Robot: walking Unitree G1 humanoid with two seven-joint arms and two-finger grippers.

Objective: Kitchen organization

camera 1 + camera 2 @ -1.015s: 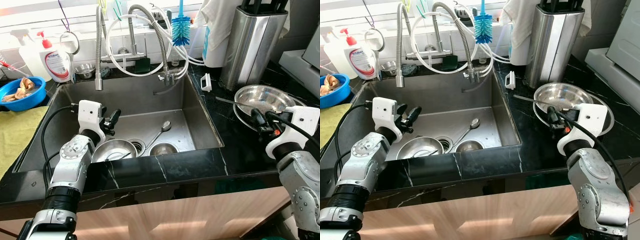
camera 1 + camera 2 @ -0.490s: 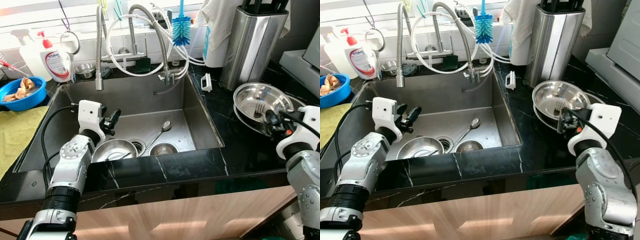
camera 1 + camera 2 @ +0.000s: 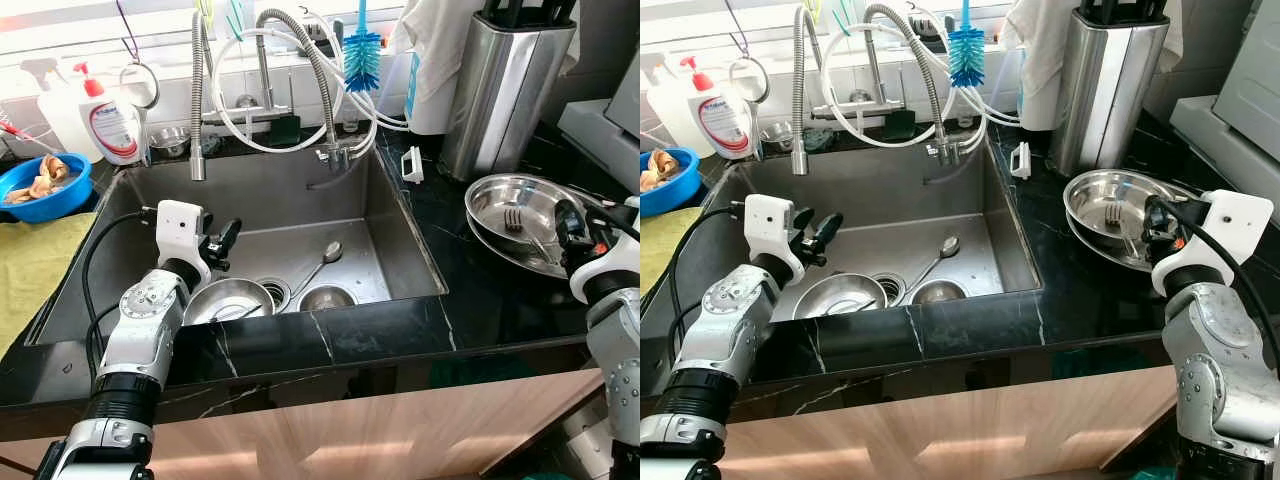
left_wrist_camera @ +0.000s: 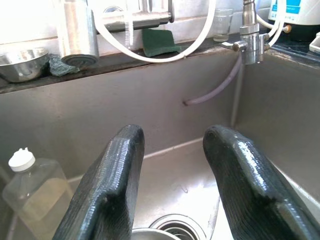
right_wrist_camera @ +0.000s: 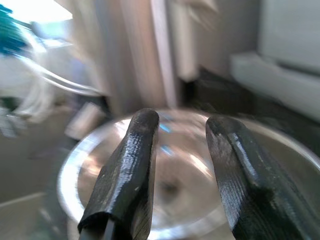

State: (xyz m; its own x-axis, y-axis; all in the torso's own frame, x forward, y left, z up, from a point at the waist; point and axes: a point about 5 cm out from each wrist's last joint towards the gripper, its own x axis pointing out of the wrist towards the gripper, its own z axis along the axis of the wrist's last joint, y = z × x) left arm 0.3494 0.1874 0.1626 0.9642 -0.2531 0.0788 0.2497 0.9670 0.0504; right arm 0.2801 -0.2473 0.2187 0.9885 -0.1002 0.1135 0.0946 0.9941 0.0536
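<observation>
Spoon (image 3: pixel 322 268) and bowls (image 3: pixel 232 298) crowd the sink (image 3: pixel 390 235) floor.

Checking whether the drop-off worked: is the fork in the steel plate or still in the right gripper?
In the plate. The fork lies in the steel plate; the right gripper is open, holding nothing.

Black marbled counter (image 3: pixel 480 300), steel sink (image 3: pixel 150 215) set in. Wood cabinet fronts (image 3: pixel 380 440) below. White wall (image 3: pixel 60 50) behind, bright daylight from the back.

head stereo: high, facing down-forward, share sink (image 3: pixel 300 215) | left wrist: close inside sink, facing far wall | right wrist: near steel plate (image 5: pixel 190 175), blurred
</observation>
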